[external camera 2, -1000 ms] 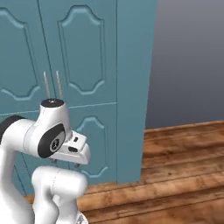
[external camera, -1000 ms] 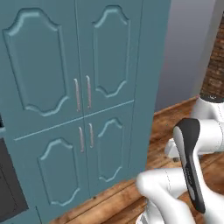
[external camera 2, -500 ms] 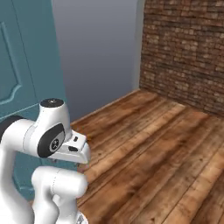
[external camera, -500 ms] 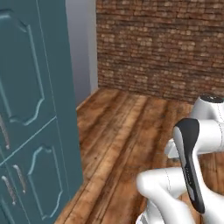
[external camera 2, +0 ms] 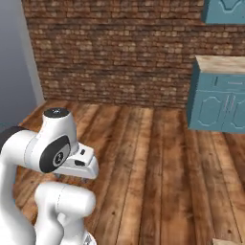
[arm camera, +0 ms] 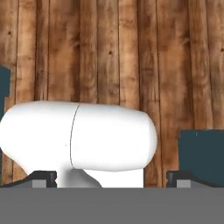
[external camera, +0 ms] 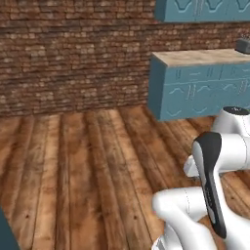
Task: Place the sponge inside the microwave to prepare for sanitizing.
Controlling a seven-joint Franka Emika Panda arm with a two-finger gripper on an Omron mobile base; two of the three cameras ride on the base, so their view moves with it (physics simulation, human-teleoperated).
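**Jaws wide open, brick wall ahead, no idea where the sponge is**

Here's what we've got. Both base views face one long brick wall (external camera: 73,53) over a plank wooden floor (external camera: 83,166). The right base view also has one plain grey wall (external camera 2: 14,67) meeting the brick at its left end.

On the right there's one block of teal base cabinets (external camera: 195,95) with a pale table top (external camera: 195,57), standing against the brick wall. One small dark grey thing (external camera: 242,46) sits on that table at the picture's edge, too cut off for us to name. In the right base view we count two panelled doors on the block, under one drawer front. One run of teal upper cabinets (external camera: 205,10) hangs above it, with three door panels in the left base view.

The arm (external camera: 215,185) is folded up close to the base in both base views.

In the hand view the jaws are spread wide. The two dark finger tips (arm camera: 43,178) sit far apart at the bottom corners, pointing down at floor planks. There are also two dark teal blocks (arm camera: 202,149) there, one at each side.

We can't tell where the sponge or the microwave is.
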